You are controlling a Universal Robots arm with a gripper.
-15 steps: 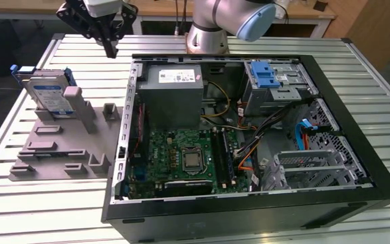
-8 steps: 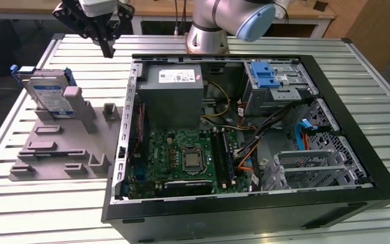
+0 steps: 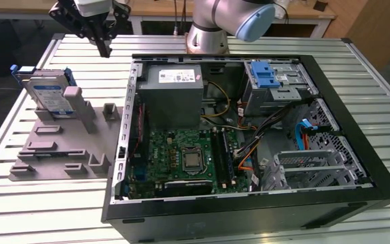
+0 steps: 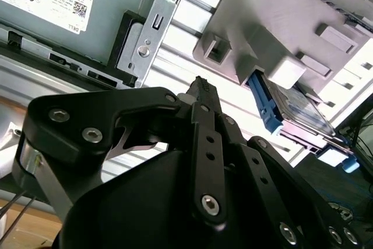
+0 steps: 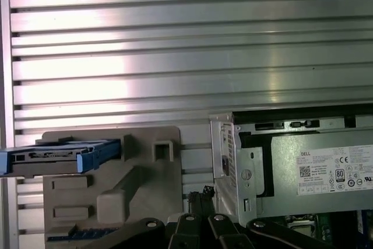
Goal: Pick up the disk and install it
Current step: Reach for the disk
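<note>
My claw (image 3: 104,50) hung pinched shut, empty, near the grey stand (image 3: 54,147) holding the upright disk (image 3: 49,95): label shown in the exterior view, edge in the first wrist view.

1 disk (image 3: 49,96), 1 grey fixture (image 3: 66,145) and 1 open computer case (image 3: 249,209) stand on 1 table (image 3: 46,213). The case holds 1 power supply (image 3: 171,99). 1 arm (image 3: 212,30) bears 1 gripper (image 3: 105,51).

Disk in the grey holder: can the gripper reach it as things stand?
Probably yes. The disk stands on edge in the grey holder, upper edge exposed with nothing over it. The gripper hangs above the table, beside the holder, with open space between. Its fingers look shut, so they'd need opening.
</note>
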